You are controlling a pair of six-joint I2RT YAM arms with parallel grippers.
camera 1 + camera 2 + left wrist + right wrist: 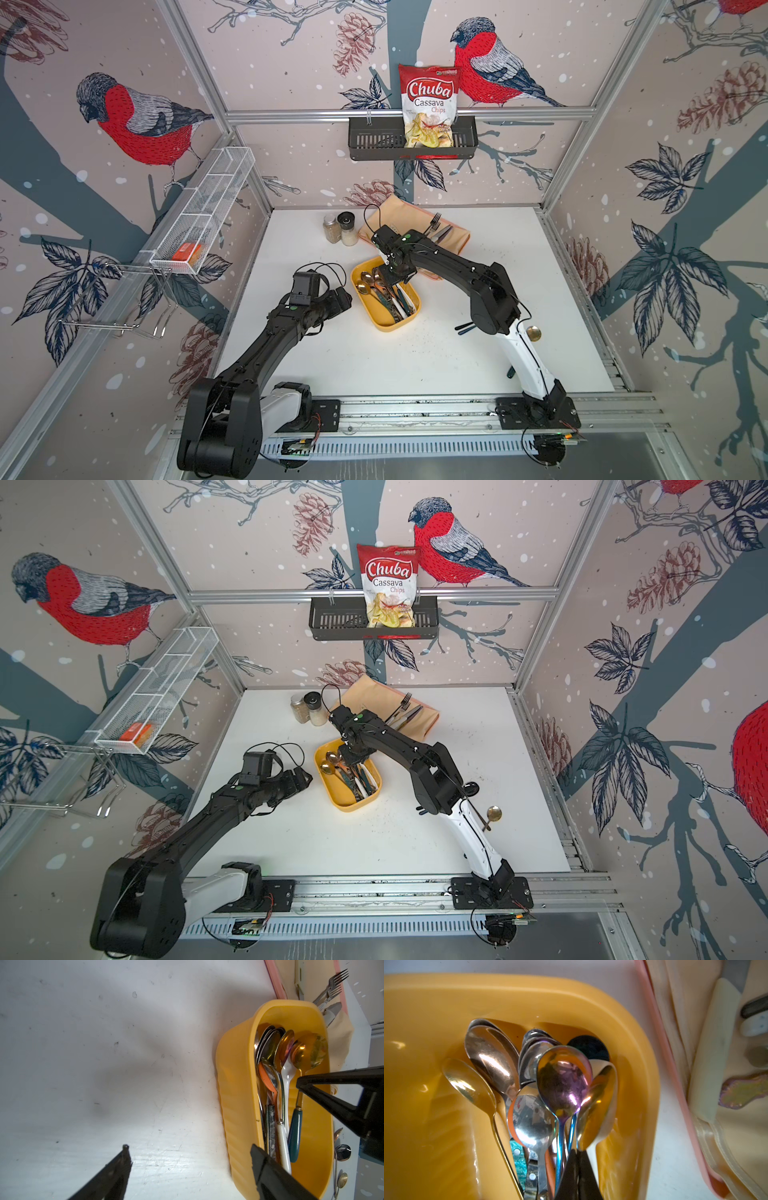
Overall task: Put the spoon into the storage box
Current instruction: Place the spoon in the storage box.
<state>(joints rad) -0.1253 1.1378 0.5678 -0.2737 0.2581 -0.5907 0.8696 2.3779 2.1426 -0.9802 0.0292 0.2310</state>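
The yellow storage box [384, 325] [345, 806] lies mid-table and holds several spoons. My right gripper [392, 276] [353, 756] reaches down into its far end. In the right wrist view the right gripper [578, 1152] is shut on the neck of a gold spoon [593, 1109], whose bowl rests among the others against the box wall [633, 1047]. In the left wrist view that spoon [311, 1051] has a teal handle. My left gripper [345, 297] [190, 1147] hangs open and empty just left of the box [234, 1095].
More loose spoons [533, 333] [471, 788] lie by the right arm. Behind the box, a beige napkin [455, 243] carries forks and a knife, with two shakers [340, 228] beside it. On the walls hang a black shelf basket [374, 141] with a chips bag and a white mesh basket [203, 212].
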